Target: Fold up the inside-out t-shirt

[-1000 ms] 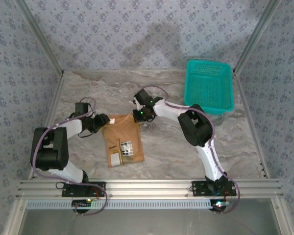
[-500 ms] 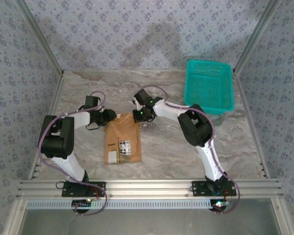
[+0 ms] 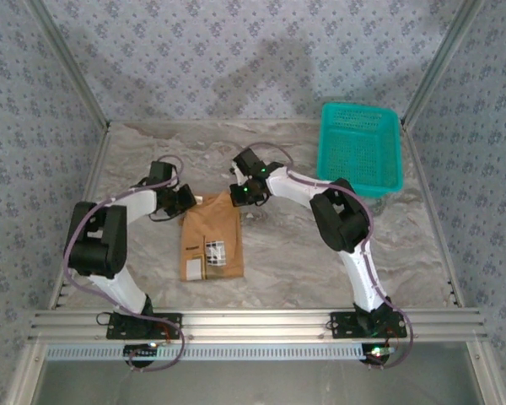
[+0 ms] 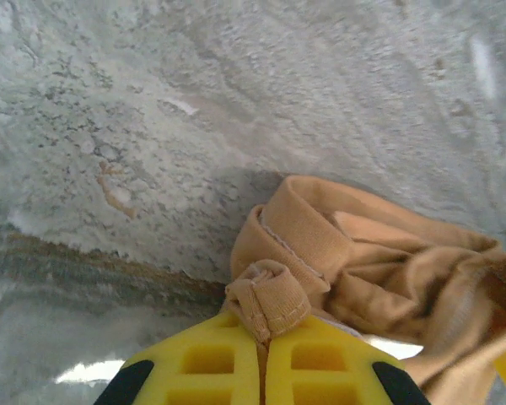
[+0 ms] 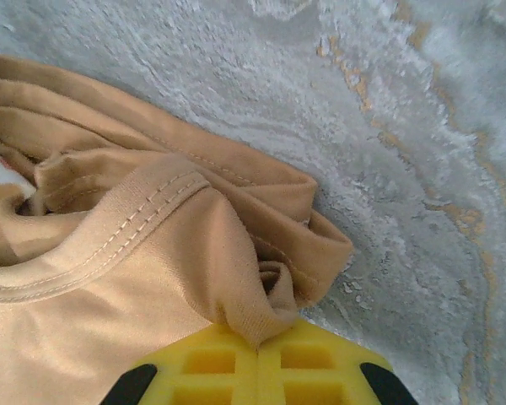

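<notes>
Marbled grey tabletop [image 3: 304, 261] was seen from above, walled by patterned panels.

Teal plastic basket [image 3: 358, 107] was placed at the far right of the tabletop, well apart from the garment. Its latticed floor and walls were seen in full from above; the t-shirt was not in it.

The inside-out t-shirt [image 3: 211, 240], tan, was laid flat on the tabletop left of centre, between the two arms, and was folded into a narrow upright rectangle. The far edge was bunched where it was gripped at both corners. Stitched hems and seams were seen in the wrist views.

Left gripper [image 3: 185, 201] was set at the shirt's far left corner. In the left wrist view the yellow jaws were pressed together, with a small rolled fold of tan fabric clamped between the tips, low over the tabletop.

Right gripper [image 3: 240, 196] was set at the far right corner. In the right wrist view the jaws were likewise closed together, and a pinch of hemmed fabric was clamped at the tips.

A whitish label patch [image 3: 213, 253] with dark marks was seen on the near half of the shirt. The print was too small to be read.
</notes>
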